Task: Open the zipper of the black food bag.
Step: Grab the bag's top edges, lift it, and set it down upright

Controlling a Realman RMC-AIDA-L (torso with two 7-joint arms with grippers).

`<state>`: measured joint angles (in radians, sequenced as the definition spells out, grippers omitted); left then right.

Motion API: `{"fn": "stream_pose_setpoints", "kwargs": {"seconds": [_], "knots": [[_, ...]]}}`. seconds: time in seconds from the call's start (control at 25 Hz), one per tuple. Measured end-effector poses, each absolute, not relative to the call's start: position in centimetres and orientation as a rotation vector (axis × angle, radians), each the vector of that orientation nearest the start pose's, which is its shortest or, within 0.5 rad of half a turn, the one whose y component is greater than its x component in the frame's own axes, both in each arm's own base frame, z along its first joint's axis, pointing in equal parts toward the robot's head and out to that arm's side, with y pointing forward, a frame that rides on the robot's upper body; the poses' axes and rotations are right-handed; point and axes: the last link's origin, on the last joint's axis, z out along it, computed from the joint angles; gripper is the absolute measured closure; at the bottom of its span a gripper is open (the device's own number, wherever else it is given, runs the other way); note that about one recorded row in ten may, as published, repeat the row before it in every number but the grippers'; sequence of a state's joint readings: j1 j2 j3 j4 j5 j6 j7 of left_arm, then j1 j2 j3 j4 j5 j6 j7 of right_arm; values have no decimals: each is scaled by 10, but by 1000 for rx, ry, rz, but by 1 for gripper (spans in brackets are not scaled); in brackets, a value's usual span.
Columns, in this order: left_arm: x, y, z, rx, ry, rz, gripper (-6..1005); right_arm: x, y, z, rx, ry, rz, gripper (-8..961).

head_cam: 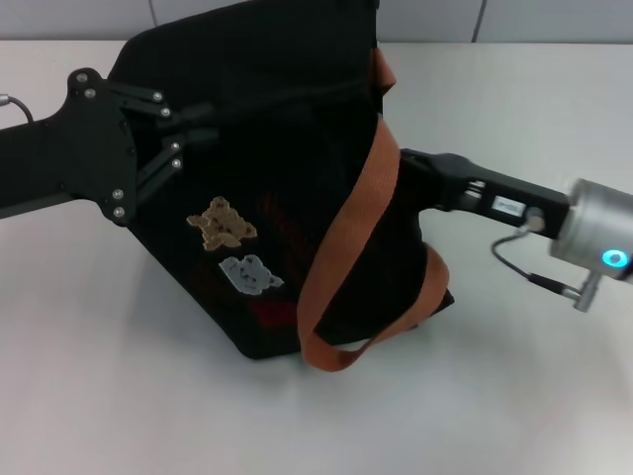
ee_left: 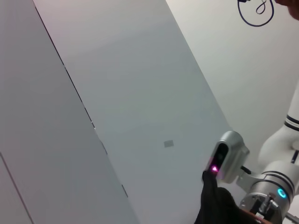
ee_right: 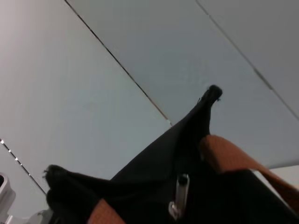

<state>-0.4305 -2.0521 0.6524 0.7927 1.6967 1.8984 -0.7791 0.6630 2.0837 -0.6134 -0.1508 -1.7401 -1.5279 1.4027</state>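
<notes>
The black food bag stands tilted on the white table, with bear patches on its front and an orange-brown strap looping down its right side. My left gripper is at the bag's upper left end, shut on a pinch of its fabric. The right gripper presses against the bag's right side from the right, its tip hidden behind the strap. In the right wrist view the zipper's metal pull hangs loose on the black fabric. The left wrist view shows my right arm and a little black fabric.
White table surrounds the bag, with a panelled wall behind it. The right arm's cable loops below its wrist.
</notes>
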Motion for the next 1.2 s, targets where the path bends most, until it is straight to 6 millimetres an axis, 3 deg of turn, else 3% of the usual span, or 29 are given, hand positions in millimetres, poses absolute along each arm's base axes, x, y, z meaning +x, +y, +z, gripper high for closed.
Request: {"fn": "stream_pose_setpoints", "kwargs": {"seconds": [0.28,0.52,0.88,1.2], "knots": [[-236,298,64,-2475,423,-963,926,227,319,-44,-2482,1101,1372,878],[-233,300,61,-2478,434,-970,926,213,330,-38,-2461,1047,1451,881],[-232,300,58,-2483,428,-980,926,192,331,-52,-2576,1037,1448,887],[-232,301,58,-2475,425,-977,926,224,329,-56,-2451,1152,1318,882]]}}
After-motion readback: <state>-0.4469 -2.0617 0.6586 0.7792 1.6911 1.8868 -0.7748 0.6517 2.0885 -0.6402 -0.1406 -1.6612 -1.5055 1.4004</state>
